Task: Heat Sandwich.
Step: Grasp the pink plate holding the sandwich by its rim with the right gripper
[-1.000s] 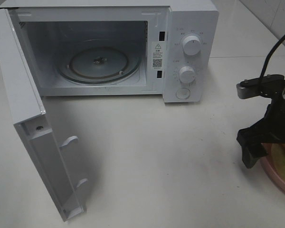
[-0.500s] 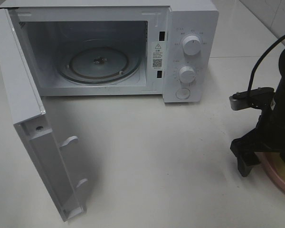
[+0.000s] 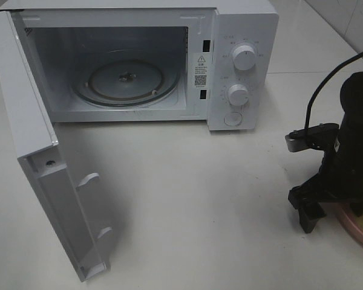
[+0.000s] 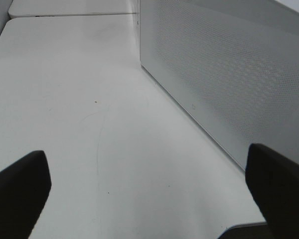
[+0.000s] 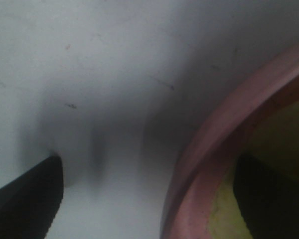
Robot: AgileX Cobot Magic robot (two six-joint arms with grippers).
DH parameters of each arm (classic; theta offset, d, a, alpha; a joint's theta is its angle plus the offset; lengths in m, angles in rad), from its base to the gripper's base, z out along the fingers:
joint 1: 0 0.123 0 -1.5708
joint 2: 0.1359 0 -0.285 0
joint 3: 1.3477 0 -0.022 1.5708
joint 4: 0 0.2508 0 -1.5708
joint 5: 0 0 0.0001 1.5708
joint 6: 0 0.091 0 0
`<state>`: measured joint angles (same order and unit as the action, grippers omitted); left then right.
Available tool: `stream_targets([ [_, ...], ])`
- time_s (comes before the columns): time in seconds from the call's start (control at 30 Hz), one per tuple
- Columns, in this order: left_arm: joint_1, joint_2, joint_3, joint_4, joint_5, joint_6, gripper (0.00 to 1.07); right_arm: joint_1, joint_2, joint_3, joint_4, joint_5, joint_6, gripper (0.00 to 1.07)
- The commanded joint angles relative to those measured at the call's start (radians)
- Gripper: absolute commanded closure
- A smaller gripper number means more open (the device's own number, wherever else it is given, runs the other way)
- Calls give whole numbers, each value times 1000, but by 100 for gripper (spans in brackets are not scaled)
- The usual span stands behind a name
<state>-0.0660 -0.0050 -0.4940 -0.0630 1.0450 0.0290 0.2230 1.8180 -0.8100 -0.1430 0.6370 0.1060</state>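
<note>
Right hand [image 5: 148,199], spread wide and empty, straddles the rim of the round pink plate [image 5: 214,144], seemingly to lift it.

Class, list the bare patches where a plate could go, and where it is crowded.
Free: the table between the microwave door and the right gripper; the turntable inside. Crowded: the right edge, where that gripper straddles the pink plate.

Black right arm [image 3: 356,139] with a grey bracket [image 3: 304,138] and a thin cable [image 3: 317,87].
The arm is matte and bulky; the black cable curves off it in an arc, and the small bracket juts out sideways. The right gripper [image 3: 334,211] and left gripper [image 4: 149,194] have blocky black fingers [image 4: 20,194] with rounded tips.
</note>
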Motion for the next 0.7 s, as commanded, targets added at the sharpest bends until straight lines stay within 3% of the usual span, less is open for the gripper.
stream_targets([
  [0.03,-5,-22,3,2,-8,-1,7,-2,13,9,-8,-5,4,20],
  [0.2,-5,-22,3,2,-8,-1,7,-2,13,9,-13,0,21,35],
  [0.27,-5,-22,3,2,-8,-1,7,-2,13,9,-55,1,86,52],
  [0.33,-5,-22,3,2,-8,-1,7,-2,13,9,-67,3,106,57],
  [0.37,-5,-22,3,2,-8,-1,7,-2,13,9,-80,6,133,64],
  [0.4,-5,-22,3,2,-8,-1,7,-2,13,9,-90,14,166,78],
  [0.47,-5,-22,3,2,-8,-1,7,-2,13,9,-91,17,170,84],
  [0.57,-5,-22,3,2,-8,-1,7,-1,13,9,-91,30,172,107],
  [0.7,-5,-22,3,2,-8,-1,7,2,13,9,-90,31,189,107],
])
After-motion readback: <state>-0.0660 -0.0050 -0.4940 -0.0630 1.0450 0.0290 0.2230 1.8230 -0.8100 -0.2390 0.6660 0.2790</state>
